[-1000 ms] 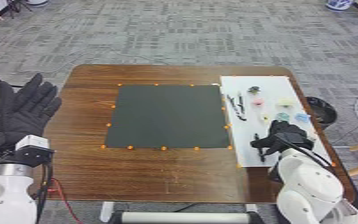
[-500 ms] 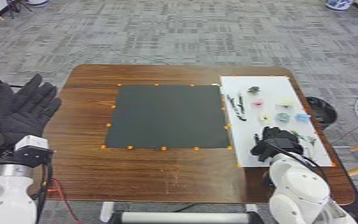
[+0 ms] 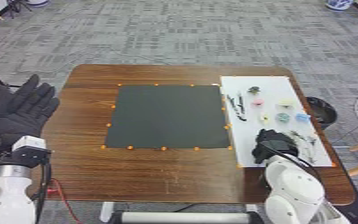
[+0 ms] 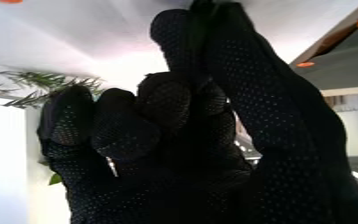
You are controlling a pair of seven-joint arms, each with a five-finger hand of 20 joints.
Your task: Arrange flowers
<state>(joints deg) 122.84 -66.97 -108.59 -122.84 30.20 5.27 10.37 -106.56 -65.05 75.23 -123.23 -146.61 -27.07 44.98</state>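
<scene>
Right hand (image 3: 276, 145) first: I have it low over the near end of the white board (image 3: 246, 135), mostly closed, its fingers curled in. I can't tell whether anything is pinched between the tips. My left hand (image 3: 20, 117) is raised off the left side of the brown table (image 3: 158, 175), wide open with its fingers straight, and it has hold of nothing.

Just to the right of my right hand, leafy sprigs (image 3: 302, 142) lie on the board, and I see their narrow green leaves near the glove in the wrist view as well. Beyond them come the flowers: a yellow one (image 3: 265, 119), a teal one (image 3: 283, 117) and a blue one (image 3: 302, 117) side by side, then a pale yellow one (image 3: 286, 103) and a pink one (image 3: 258, 102). Farthest up the board I have a small dark flower (image 3: 254, 90). Thin black pieces (image 3: 240, 107) lie along the board's left part.

Left of the board is a dark square mat (image 3: 167, 115), with orange markers around it. A black bin (image 3: 322, 111) stands off the table's right side. Past the table, grey carpet (image 3: 175, 35) runs back to a blue-and-white pot (image 3: 339, 4).
</scene>
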